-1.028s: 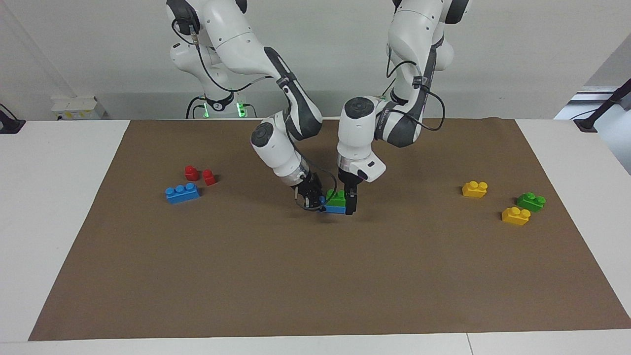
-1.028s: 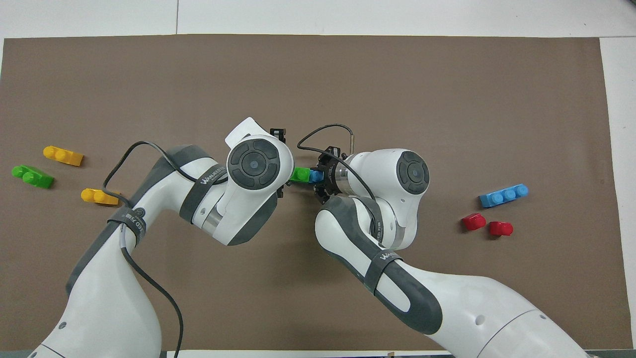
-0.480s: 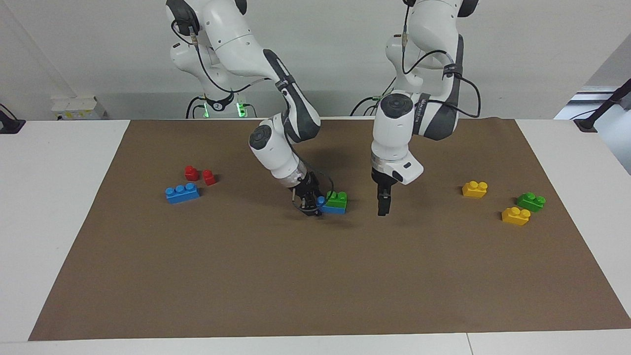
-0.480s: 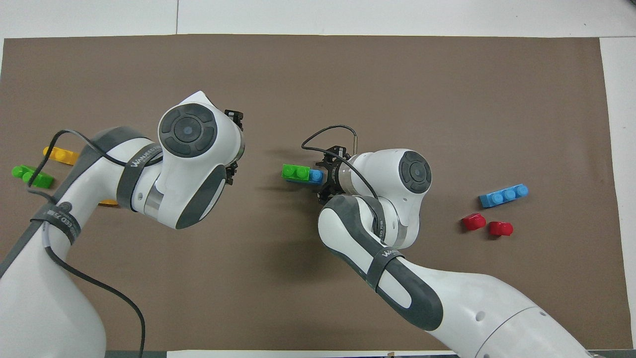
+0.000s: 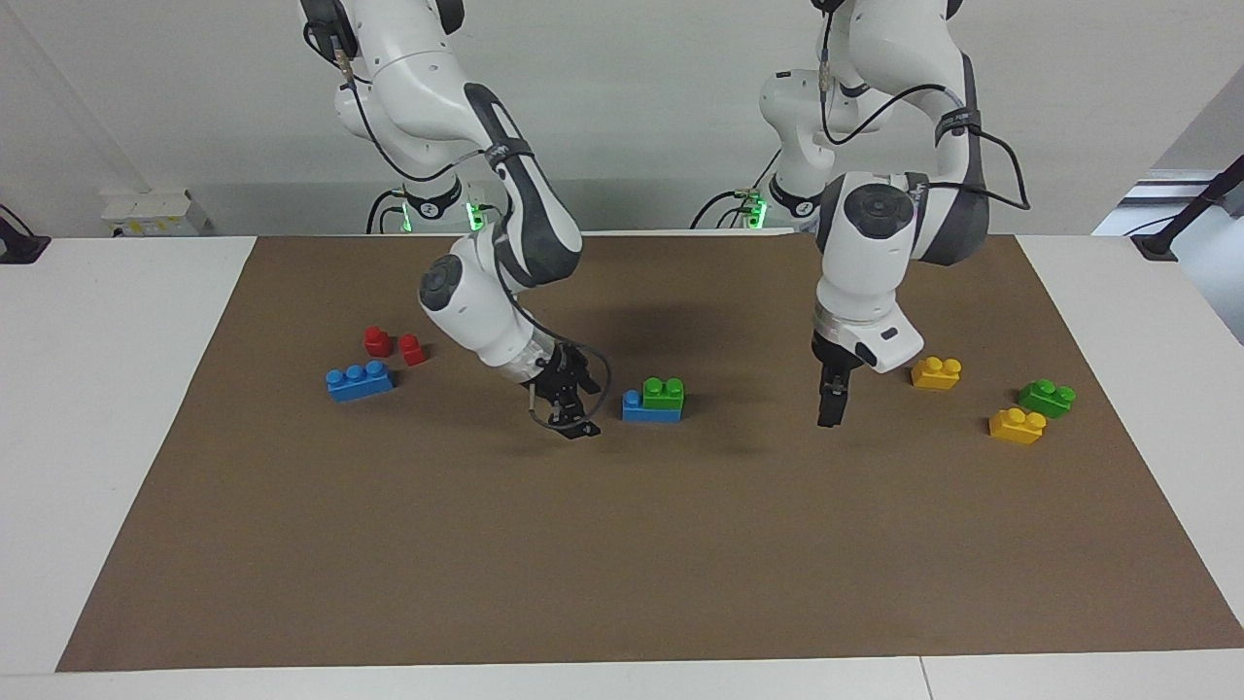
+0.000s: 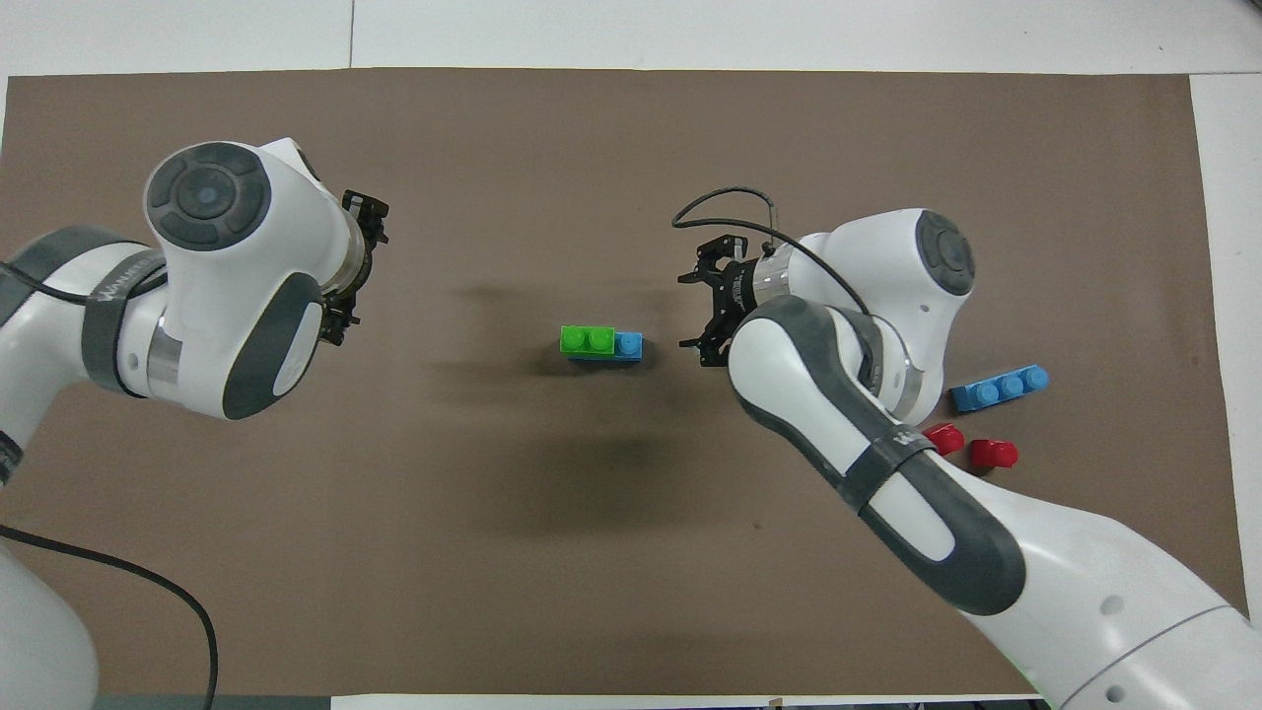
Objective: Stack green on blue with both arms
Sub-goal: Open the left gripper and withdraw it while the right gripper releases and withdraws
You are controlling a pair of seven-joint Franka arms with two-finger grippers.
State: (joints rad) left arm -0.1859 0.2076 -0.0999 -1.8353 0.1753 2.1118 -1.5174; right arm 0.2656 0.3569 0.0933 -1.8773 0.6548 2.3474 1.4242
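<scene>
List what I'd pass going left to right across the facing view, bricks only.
Light blue three-stud plastic brick → two small red single-stud blocks → green two-stud brick stacked on a light blue brick → yellow two-stud brick → second yellow brick → loose green brick.

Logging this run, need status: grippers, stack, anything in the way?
Left gripper open, holding nothing, over bare mat. Right gripper open, just clear of the stack. Green brick seated on blue brick, one blue stud uncovered. Nothing in the way.
</scene>
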